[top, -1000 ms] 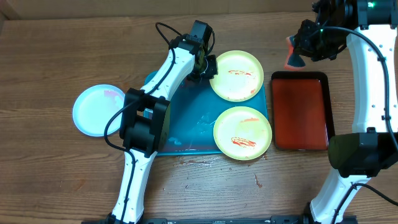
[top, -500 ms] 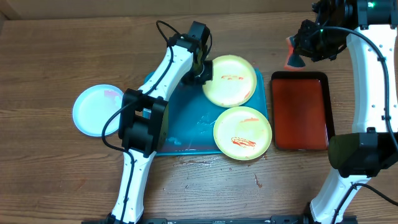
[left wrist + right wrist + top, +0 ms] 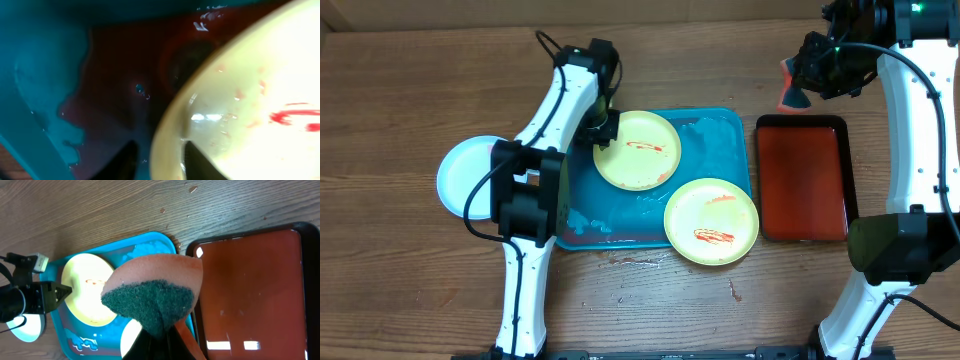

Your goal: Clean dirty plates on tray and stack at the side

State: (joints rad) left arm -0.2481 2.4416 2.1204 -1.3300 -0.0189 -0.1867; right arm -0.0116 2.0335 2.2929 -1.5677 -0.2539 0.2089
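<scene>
The left gripper [image 3: 605, 130] straddles the left rim of a round pale yellow-green plastic plate [image 3: 640, 155] smeared with red sauce, lying flat on the large wet turquoise plastic tray [image 3: 720, 135]; whether its jaws pinch the rim I cannot tell. A second such plate [image 3: 711, 221] overhangs the tray's front right corner, and a pale blue-white round plate [image 3: 460, 180] sits on the wooden table [image 3: 400, 280] just left of the tray. The right gripper [image 3: 156, 341], raised behind the smaller red black-rimmed tray [image 3: 802, 180], is clamped on an orange sponge with a green scouring face [image 3: 150, 290].

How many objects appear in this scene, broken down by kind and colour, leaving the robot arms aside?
yellow-green plates: 2
blue-white plate: 1
turquoise tray: 1
red tray: 1
sponge: 1
Total: 6
</scene>
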